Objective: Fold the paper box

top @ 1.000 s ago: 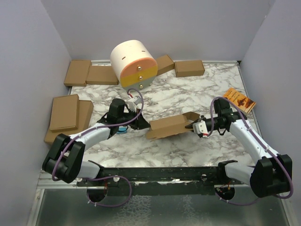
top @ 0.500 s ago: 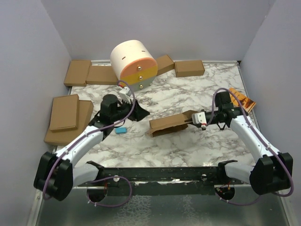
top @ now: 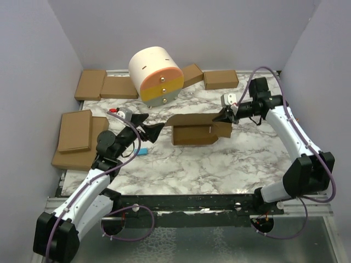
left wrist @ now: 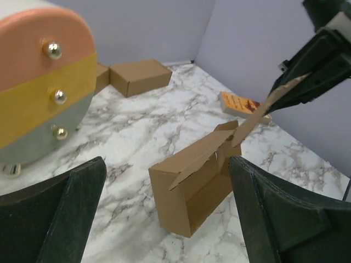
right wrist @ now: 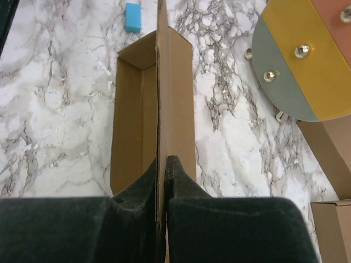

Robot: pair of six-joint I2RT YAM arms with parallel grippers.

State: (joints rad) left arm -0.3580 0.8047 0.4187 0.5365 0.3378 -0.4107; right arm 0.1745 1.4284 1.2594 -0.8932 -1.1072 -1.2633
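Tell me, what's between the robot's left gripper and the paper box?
Only bare marble table: the top view shows nothing lying between the left gripper and the paper box.

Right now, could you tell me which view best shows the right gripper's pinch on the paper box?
The right wrist view: the right gripper pinches the paper box flap edge-on, up close. The left wrist view shows it sideways; the top view, small.
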